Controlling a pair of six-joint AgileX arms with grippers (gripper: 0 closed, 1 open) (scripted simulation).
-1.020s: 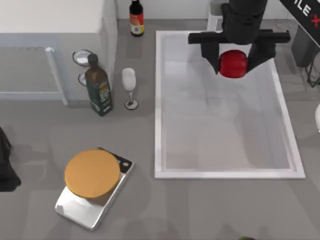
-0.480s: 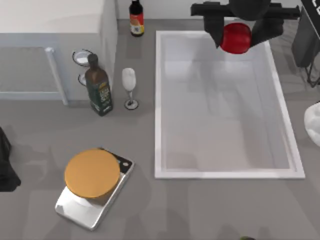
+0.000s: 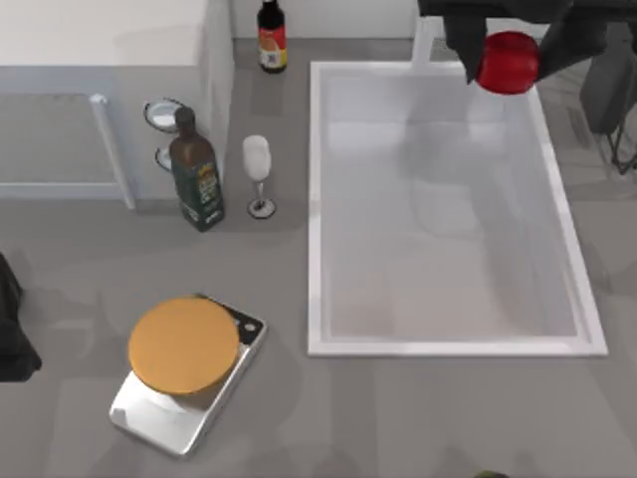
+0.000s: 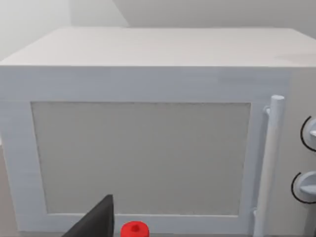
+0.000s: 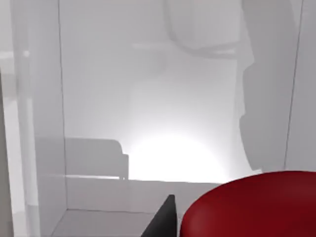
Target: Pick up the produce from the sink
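Top view, from left to right: my left arm [image 3: 12, 329] is a dark shape parked at the left edge of the table, and I cannot tell how its fingers stand. A silver scale [image 3: 189, 383] with a round orange plate [image 3: 183, 345] on it sits near the front. Behind it, a white microwave [image 3: 105, 60] fills the back left corner. A green bottle [image 3: 195, 171] stands just beside the microwave, and a wine glass [image 3: 258, 174] stands just right of the bottle. A small dark bottle [image 3: 272, 35] with a red label stands at the back. The big white sink [image 3: 315, 209] takes up the right half. My right gripper [image 3: 509, 55] hangs over the sink's back right corner, its two black fingers squeezing the red produce [image 3: 508, 62], which is lifted clear of the basin floor.
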